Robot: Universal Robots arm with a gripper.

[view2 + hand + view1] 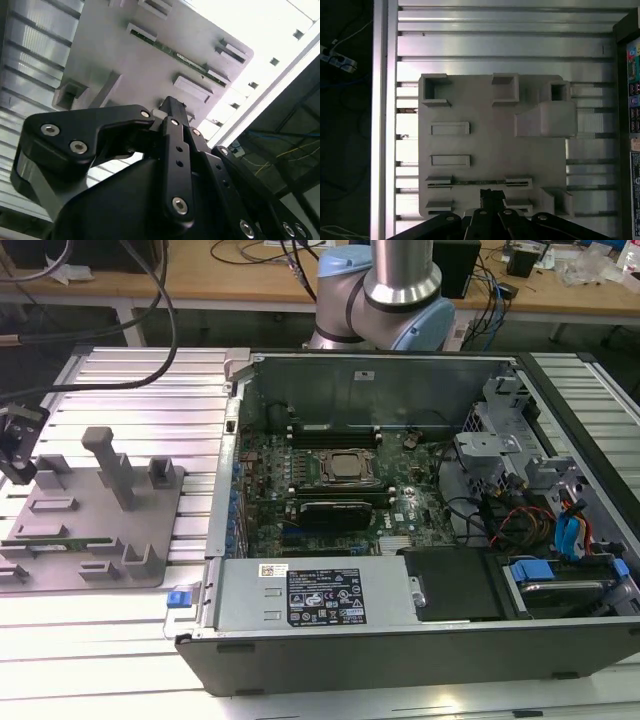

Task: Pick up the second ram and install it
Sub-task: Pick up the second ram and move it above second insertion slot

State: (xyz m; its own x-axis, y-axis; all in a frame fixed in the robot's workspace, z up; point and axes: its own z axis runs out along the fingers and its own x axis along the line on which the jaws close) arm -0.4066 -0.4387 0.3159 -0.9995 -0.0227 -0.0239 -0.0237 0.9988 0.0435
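Note:
The second ram is a thin green stick standing on its long edge in two brackets of a grey fixture plate. It also shows in the second wrist view and at the exterior view's left. My black gripper hangs above the left end of that plate, clear of the stick. In the first wrist view the gripper sits just beside the stick's middle, fingers together with nothing between them. The second wrist view shows the gripper from the side, above the plate.
An open computer case takes up the middle and the exterior view's right, with its green motherboard and processor socket exposed. A tall grey post rises from the fixture plate. The ribbed metal table surrounds it. Cables hang at the upper left.

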